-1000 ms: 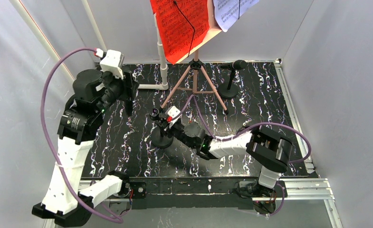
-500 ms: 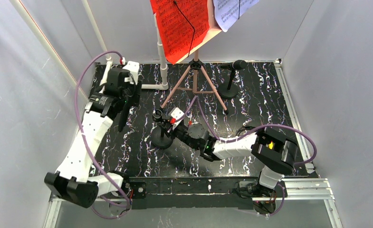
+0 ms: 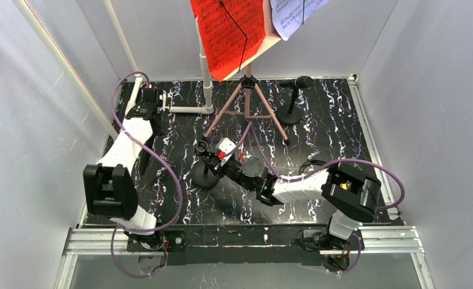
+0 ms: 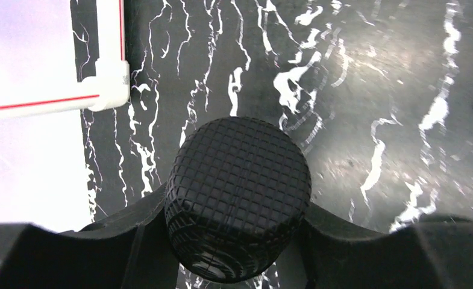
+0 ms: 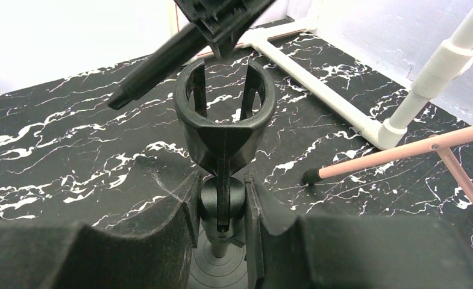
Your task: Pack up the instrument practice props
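My left gripper (image 3: 152, 119) is shut on a black microphone; its mesh head (image 4: 240, 186) sits between the fingers and its handle (image 3: 144, 158) points toward the near side, low over the table's back left. My right gripper (image 3: 213, 158) is shut on the joint under the empty clip ring (image 5: 225, 114) of a microphone stand with a round black base (image 3: 205, 178). A second microphone (image 3: 302, 82) stands on its base (image 3: 290, 116) at the back right. The pink rack's tripod (image 3: 246, 108) holds a red sheet (image 3: 228, 33) and a white sheet (image 3: 294, 15).
A white pipe frame (image 3: 191, 109) runs along the back left, with an upright (image 3: 205, 69) beside the tripod. One pink tripod foot (image 5: 311, 176) rests close behind the held stand. Grey walls close in the left, back and right sides.
My left arm has swung down over the table's back left, still holding the microphone. My right gripper has stayed on the stand's clip joint.
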Controlling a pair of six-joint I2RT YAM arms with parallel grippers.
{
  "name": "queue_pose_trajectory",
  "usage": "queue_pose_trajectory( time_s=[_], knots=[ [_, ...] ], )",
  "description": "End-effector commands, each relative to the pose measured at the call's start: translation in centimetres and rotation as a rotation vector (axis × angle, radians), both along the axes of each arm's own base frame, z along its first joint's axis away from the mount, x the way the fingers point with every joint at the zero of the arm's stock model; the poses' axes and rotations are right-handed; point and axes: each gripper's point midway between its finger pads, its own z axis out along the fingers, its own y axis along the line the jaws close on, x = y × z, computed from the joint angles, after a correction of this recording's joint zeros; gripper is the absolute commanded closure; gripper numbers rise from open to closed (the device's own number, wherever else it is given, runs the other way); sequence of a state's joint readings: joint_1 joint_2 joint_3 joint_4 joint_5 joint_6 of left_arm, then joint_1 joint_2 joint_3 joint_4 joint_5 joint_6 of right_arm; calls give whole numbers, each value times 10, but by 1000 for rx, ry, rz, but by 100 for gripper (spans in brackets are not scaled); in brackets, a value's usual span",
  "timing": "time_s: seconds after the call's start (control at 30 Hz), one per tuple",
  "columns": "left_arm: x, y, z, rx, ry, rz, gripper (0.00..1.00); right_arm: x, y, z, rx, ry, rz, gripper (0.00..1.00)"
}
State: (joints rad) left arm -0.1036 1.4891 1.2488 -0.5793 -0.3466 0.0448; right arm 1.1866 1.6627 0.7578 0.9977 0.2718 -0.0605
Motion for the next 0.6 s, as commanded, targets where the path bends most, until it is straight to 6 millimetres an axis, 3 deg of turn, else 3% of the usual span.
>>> queue_pose_trajectory(
  time_s=[0.0,0.23,0.57],
  knots=[
    [30,34,-16,115,-13,59,100,-15,-49,-144,-482,141,6,96],
    [76,74,-51,269,65,82,99,-22,-43,-142,-453,155,50,96],
    [113,112,-75,334,131,117,80,-28,-38,-142,-438,153,94,96]
  ],
)
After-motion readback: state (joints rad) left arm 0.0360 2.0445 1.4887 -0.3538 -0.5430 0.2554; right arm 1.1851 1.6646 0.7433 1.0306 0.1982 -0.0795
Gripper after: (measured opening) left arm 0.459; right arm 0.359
